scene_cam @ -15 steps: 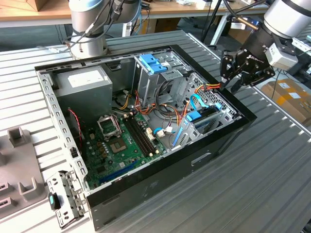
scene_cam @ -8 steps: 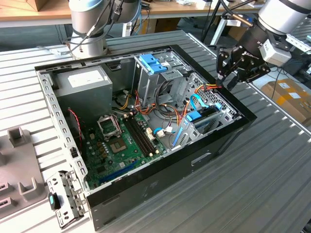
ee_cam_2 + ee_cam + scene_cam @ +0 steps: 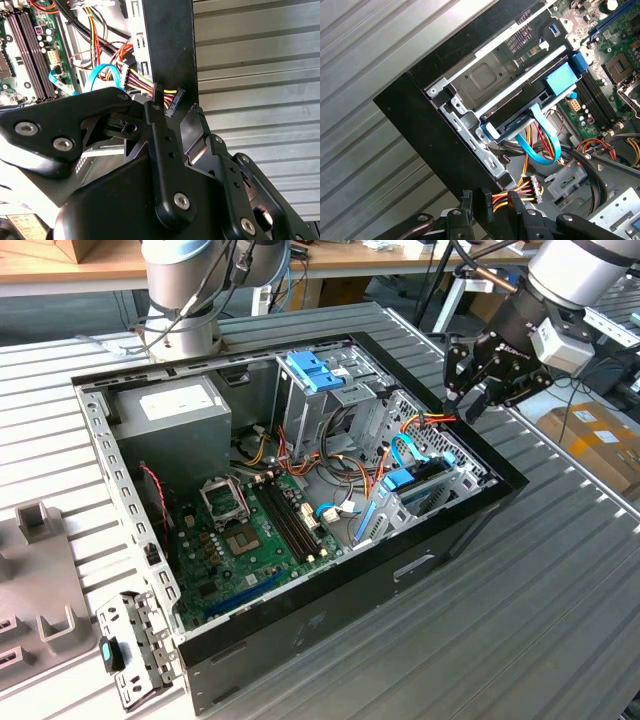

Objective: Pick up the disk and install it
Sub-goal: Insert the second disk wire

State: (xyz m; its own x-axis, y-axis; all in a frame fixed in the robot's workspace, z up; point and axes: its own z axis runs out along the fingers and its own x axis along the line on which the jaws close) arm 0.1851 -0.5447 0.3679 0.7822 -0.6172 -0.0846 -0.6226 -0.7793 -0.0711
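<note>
grey-ribbed worktop (image 3: 560,600) carried an open computer case (image 3: 330,635), and the gripper (image 3: 478,390) hung at the upper right of the exterior view, just above the case's black rim. in the second wrist view the gripper (image 3: 172,112) had its jaws part open on either side of a black connector (image 3: 172,100) on a bundle of red, yellow and black power wires (image 3: 512,192); they were not pinching it. the disk (image 3: 520,102), judged to be the flat unit with the light-blue rail, sat in the bay by the case's front wall, centre of the first wrist view, a blue data cable (image 3: 540,140) looping beside it. as a judgement: the wires curved loosely over the metal rim, so a pull could chafe them or snag the cable, and a loose hold could drop the connector into the case.
</note>
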